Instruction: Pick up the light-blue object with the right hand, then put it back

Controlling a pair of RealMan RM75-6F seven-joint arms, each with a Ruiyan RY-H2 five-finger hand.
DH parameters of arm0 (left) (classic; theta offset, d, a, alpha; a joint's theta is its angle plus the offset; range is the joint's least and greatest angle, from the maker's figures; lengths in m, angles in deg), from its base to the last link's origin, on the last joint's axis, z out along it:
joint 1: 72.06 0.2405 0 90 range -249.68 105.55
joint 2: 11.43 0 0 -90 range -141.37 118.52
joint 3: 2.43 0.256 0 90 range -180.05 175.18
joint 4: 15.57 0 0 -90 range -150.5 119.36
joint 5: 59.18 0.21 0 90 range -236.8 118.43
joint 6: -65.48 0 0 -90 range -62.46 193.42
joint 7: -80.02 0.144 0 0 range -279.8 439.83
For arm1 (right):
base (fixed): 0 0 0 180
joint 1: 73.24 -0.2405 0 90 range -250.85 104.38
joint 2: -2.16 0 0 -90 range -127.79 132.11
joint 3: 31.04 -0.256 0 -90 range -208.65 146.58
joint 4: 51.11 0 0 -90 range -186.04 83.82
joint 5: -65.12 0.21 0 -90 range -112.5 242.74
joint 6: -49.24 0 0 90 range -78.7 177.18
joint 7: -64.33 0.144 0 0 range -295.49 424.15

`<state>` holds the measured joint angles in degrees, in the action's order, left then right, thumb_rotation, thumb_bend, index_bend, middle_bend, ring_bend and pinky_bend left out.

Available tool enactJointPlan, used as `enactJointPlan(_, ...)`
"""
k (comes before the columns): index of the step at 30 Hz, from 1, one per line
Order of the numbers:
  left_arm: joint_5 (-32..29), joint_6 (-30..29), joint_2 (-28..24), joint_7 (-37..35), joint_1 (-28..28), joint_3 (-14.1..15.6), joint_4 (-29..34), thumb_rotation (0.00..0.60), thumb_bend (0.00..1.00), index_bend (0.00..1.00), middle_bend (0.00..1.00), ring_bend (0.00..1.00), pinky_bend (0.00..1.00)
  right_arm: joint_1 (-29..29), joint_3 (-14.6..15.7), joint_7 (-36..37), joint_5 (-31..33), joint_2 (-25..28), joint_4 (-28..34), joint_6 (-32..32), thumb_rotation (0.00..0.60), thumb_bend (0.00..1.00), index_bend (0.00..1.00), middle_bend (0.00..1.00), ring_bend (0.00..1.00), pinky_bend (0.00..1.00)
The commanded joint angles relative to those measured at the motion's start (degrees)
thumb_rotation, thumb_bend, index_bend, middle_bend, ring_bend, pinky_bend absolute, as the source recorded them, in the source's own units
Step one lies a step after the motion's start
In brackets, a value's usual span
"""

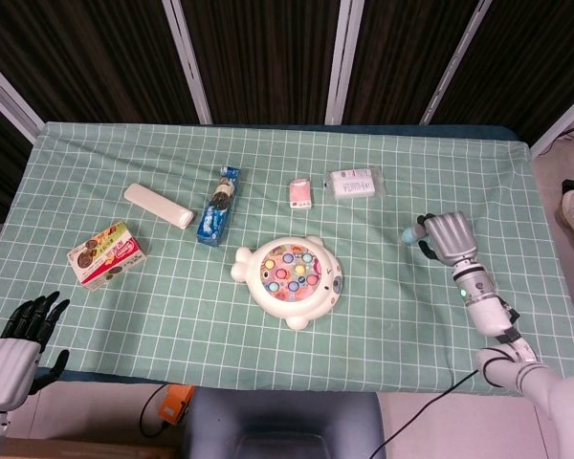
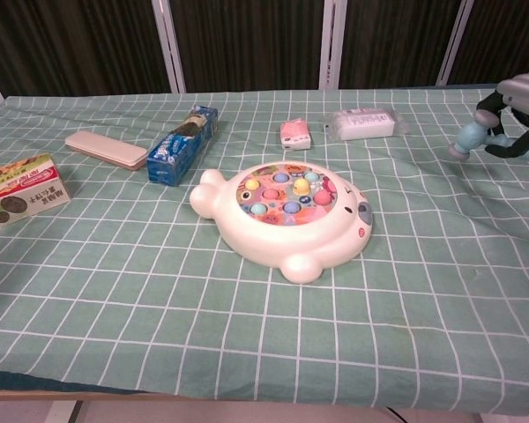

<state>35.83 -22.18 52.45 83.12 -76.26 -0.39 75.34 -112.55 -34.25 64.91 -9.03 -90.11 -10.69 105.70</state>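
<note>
My right hand grips the light-blue toy mallet over the right side of the table. The chest view shows the mallet at the right edge, its head sticking out left of the hand, just above the cloth. A white fish-shaped toy with coloured pegs lies at the table's middle, well left of the hand. My left hand is held above the table's near-left edge, its dark fingers spread and holding nothing.
A pink packet and a white wipes pack lie behind the toy. A blue biscuit tube, a cream case and a snack box sit on the left. Green checked cloth covers the table.
</note>
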Motion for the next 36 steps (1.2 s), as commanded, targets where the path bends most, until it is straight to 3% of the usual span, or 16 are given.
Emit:
enactJointPlan(1,-0.1,0.1,0.1,0.1,0.0,0.0,0.0,0.6,0.42,0.0,0.0,0.0,0.1,0.8,0.4,5.1,-2.2,-4.9,-7.6,-2.7,0.6,0.5,0.99,0.78,0.85,0.93)
enactJointPlan(12,-0.2,0.3,0.0,0.2,-0.1,0.0,0.1,0.6,0.42,0.0,0.0,0.0,0.1,0.4,0.0,9.8,-4.4,-8.2,-13.9,-4.9,0.6,0.49,0.99,0.78,0.85,0.92)
enactJointPlan(36,-0.6,0.9,0.1,0.9,-0.3,0.0,0.4,0.6,0.42,0.0,0.0,0.0,0.1,0.5,-2.1,14.2,-4.9,-8.4,-16.4,-9.5,0.6,0.41,0.95,0.78,0.82,0.89)
